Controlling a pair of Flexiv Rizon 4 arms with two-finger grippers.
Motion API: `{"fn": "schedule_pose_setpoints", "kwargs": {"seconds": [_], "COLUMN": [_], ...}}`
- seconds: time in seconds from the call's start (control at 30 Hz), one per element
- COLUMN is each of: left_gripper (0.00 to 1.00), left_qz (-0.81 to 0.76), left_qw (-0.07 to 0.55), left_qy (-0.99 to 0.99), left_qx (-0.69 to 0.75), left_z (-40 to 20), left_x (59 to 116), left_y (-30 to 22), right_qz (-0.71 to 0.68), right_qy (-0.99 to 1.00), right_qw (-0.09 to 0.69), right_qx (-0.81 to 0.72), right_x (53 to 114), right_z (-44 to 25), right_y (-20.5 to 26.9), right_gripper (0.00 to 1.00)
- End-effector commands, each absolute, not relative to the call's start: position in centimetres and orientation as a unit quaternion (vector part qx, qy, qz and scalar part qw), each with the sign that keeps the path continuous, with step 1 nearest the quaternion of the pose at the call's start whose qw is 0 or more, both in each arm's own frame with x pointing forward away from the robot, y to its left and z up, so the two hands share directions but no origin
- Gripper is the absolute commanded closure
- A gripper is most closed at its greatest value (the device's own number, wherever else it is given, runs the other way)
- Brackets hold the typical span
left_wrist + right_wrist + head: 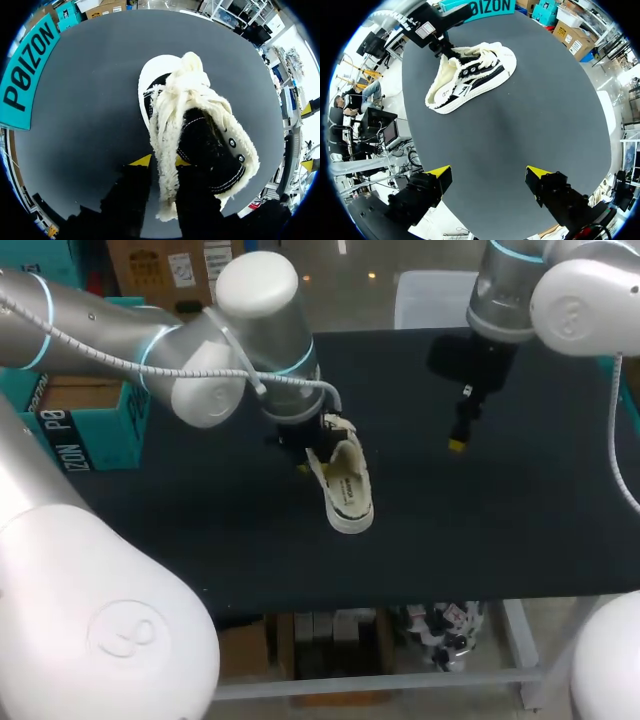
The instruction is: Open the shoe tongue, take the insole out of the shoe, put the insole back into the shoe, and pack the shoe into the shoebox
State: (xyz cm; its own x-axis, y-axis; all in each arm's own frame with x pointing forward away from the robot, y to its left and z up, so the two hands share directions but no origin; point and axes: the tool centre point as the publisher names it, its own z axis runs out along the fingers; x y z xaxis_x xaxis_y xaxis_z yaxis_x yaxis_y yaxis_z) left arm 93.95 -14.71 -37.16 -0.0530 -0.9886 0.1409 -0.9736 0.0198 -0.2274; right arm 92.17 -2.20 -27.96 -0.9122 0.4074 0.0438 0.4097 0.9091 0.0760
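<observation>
Pinching fleecy edge (167, 125): left gripper (161, 160) | black-white shoe (346, 488) | right gripper (490, 175) wide, empty

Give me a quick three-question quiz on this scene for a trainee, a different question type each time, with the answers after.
1. True or false: the right end effector holds the shoe.
2. What grips the shoe's fleecy edge? A) the left end effector B) the right end effector C) both
3. Fill in: the right end effector's fingers stand ___ above the table.
Key: 1 false; 2 A; 3 open.
</observation>
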Motion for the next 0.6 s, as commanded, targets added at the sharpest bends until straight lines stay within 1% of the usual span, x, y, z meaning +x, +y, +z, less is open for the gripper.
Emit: {"fn": "schedule_pose_setpoints", "kwargs": {"seconds": [0.03, 0.3, 0.6], "left_gripper": [1.0, 1.0, 1.0], "left_qz": [-0.139, -0.161, -0.198], "left_qw": [0.021, 0.013, 0.002], "left_qy": [0.716, 0.72, 0.724], "left_qx": [-0.684, -0.675, -0.661], "left_z": [-36.9, -35.3, -31.1], "left_x": [93.9, 93.9, 94.4], "left_y": [-14.8, -14.1, -11.8], "right_qz": [-0.039, -0.024, -0.024], "right_qy": [-0.977, -0.976, -0.976], "right_qw": [0.019, 0.032, 0.032], "right_qx": [-0.207, -0.214, -0.214], "right_x": [92.4, 92.5, 92.5], "right_z": [-27.5, -27.2, -27.2], "right_y": [-2.5, -2.5, -2.5], "right_gripper": [0.0, 0.0, 0.0]}}
